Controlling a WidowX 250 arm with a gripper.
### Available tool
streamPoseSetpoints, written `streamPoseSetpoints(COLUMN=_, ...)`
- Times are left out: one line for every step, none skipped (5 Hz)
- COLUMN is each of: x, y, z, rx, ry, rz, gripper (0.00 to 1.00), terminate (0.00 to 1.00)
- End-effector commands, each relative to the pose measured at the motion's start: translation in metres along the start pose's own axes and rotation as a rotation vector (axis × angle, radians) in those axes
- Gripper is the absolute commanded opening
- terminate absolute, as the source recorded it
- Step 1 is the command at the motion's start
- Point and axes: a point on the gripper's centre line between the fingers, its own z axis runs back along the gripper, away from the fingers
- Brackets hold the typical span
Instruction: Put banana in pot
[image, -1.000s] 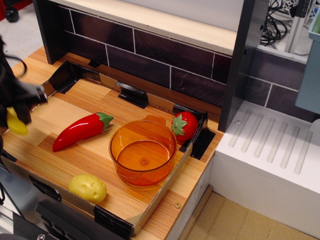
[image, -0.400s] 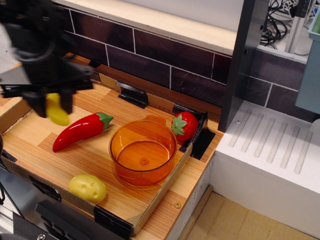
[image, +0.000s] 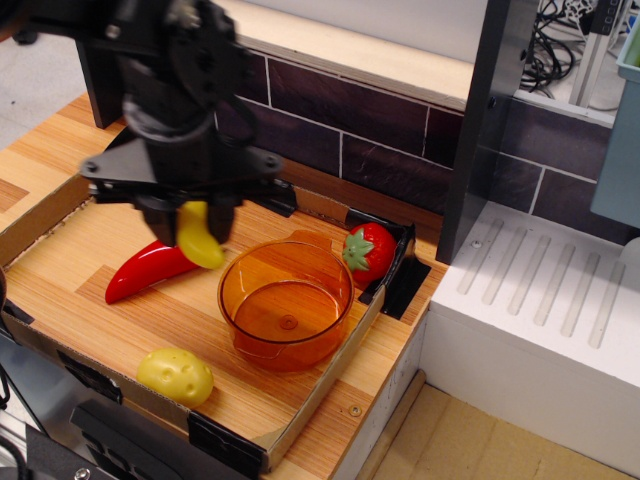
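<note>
On the wooden tray, a shallow board with a striped grain and raised edges, four toys rest. At the left a glossy red chilli pepper lies slantwise, its stalk end hidden behind what hangs above it. Nearer the front edge sits one lumpy yellow potato with small dimples. Above the pepper hangs the black gripper, its body blurred and its upper part cut off by the top of the picture; its two fingers are closed on the banana, a small smooth yellow curve that points down and clear of the tray, just left of the pot's rim. The pot is round, translucent amber plastic, wide and open, with a small handle at its back and nothing inside it. Beside the pot at the right stands one red strawberry with a green leafy cap, close against the tray's corner. Behind all runs a wall of dark tiles.
</note>
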Motion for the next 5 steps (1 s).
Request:
streamPoseSetpoints(x=-0.009, y=-0.028, z=-0.006, rx=-0.017, ry=0.014, rz=-0.052, gripper=0.00, terminate=0.00)
streamPoseSetpoints(x=-0.014, y=-0.037, z=-0.013, rx=-0.006, ry=0.016, rz=-0.068, gripper=0.00, terminate=0.00)
streamPoseSetpoints(x=-0.019, y=-0.041, z=-0.019, rx=0.011, ry=0.013, rz=-0.096, gripper=1.00, terminate=0.00)
streamPoseSetpoints(x=-0.019, y=-0.040, z=-0.016, rx=-0.003, ry=0.006, rz=-0.101, gripper=1.00, terminate=0.00)
streamPoseSetpoints(x=-0.013, y=-0.039, z=-0.005, rx=-0.034, ry=0.011, rz=-0.093, gripper=1.00, terminate=0.00)
